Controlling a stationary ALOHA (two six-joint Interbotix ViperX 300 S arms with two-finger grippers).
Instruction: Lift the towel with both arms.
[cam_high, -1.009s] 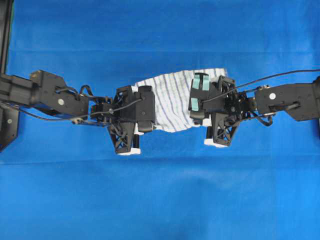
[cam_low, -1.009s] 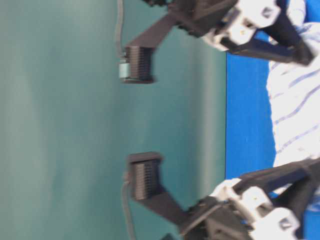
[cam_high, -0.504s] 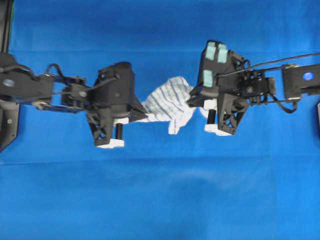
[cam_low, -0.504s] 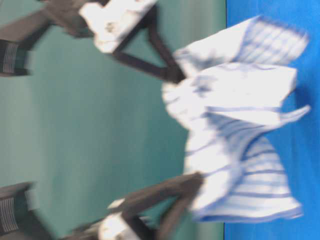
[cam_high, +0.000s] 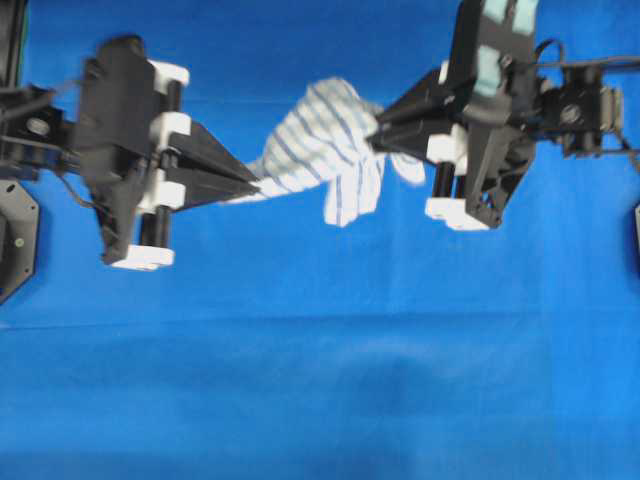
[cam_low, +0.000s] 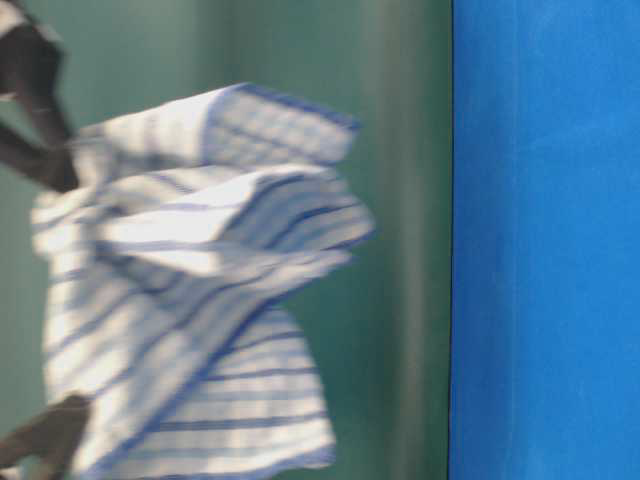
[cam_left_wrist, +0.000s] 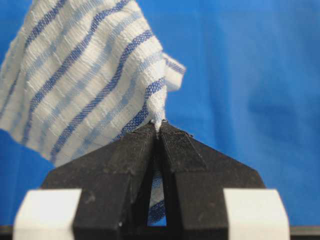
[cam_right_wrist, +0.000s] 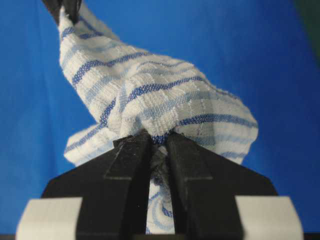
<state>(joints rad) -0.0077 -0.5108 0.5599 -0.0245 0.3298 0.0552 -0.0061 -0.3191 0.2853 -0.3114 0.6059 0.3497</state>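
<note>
Two grippers hold the towel between them, and it hangs in the air above the blue cloth, touching it nowhere that the table-level view shows. On the left, the left gripper has its jaws pressed almost fully together on one thin corner of the towel; in the left wrist view only a small tip of fabric sits at the very tips of the fingers, and the rest spreads upward and to the left. This is the weaker hold, I judge, so this arm should rise smoothly and should not pull outward, or the corner could slip out. In the middle, the towel sags and twists, with a loose flap hanging down toward the lower edge of the overhead view. To lift well, both arms should go up at the same pace and keep about the same spacing, so the fabric stays slack enough and no side is dragged. On the right, the right gripper is closed on a thicker bunch of folds; its jaws stand a little apart because the gathered fabric fills the gap, and more cloth shows between the fingers further back. This hold looks secure, so I think the right arm can set the pace while the left one follows. The pictures are blurred, so a slower lift may be the safer choice
</note>
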